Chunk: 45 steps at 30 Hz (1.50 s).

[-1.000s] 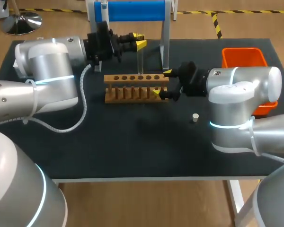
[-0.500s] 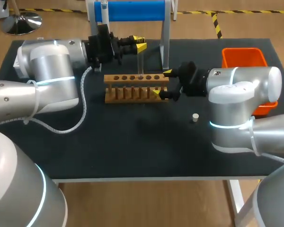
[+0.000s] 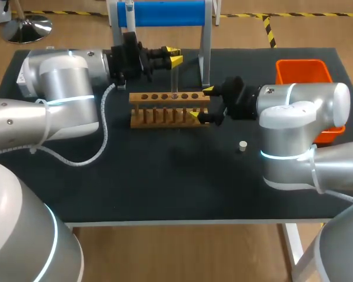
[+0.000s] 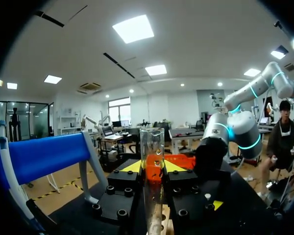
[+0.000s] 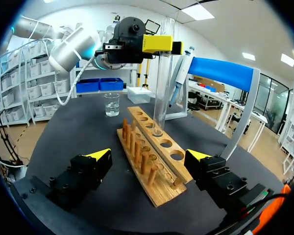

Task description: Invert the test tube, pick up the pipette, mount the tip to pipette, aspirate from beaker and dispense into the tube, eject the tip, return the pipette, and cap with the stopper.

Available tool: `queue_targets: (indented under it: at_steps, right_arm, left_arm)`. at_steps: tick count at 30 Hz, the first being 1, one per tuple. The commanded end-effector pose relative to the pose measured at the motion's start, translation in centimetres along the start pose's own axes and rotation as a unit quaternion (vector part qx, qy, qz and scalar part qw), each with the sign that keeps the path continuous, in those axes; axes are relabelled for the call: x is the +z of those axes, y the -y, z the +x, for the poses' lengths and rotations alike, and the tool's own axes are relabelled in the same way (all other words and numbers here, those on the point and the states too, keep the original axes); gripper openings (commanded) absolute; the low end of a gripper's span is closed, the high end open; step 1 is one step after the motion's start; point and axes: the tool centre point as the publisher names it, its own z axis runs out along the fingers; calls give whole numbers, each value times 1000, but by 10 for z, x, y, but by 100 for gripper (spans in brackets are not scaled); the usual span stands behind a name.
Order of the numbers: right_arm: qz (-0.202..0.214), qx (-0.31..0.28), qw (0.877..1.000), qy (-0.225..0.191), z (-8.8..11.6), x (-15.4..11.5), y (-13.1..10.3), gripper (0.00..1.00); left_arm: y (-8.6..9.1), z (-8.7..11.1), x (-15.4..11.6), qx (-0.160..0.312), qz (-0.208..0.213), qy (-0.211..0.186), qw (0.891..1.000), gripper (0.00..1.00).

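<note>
A clear test tube [image 3: 174,79] stands upright, open end up, with its lower end in a hole of the wooden rack [image 3: 165,111]. My left gripper [image 3: 172,57] is shut on the tube's upper part; in the left wrist view the tube [image 4: 152,161] sits between the yellow fingertips [image 4: 130,167]. My right gripper [image 3: 201,103] is open at the rack's right end, one finger on each side of the rack [image 5: 154,156] without touching it. From the right wrist I see the tube [image 5: 162,73], the left gripper [image 5: 159,44], a beaker [image 5: 112,104] and the pipette [image 5: 179,81] hanging on its stand.
A small white stopper [image 3: 242,145] lies on the black mat in front of my right arm. An orange bin [image 3: 302,71] stands at the back right. The blue pipette stand [image 3: 162,13] is behind the rack, with a white box [image 5: 137,93] near the beaker.
The left gripper's yellow tips have shifted slightly down and right with the tube. The right arm has not moved.
</note>
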Motion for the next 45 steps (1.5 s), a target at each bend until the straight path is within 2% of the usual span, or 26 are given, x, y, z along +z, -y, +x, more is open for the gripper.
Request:
queue_targets:
  at_steps: [1,24,45]
  right_arm:
    - [-2,0,1000,1,0,0,1,100]
    - [-2,0,1000,1,0,0,1,100]
    - [-2,0,1000,1,0,0,1,100]
  left_arm:
    - [-2,-2,2,0,-1,-2,1000,0]
    - [-14,-6,0,-8,-6,-2,1000,0]
    - [-37,-11,0,-30,-9,0,1000,0]
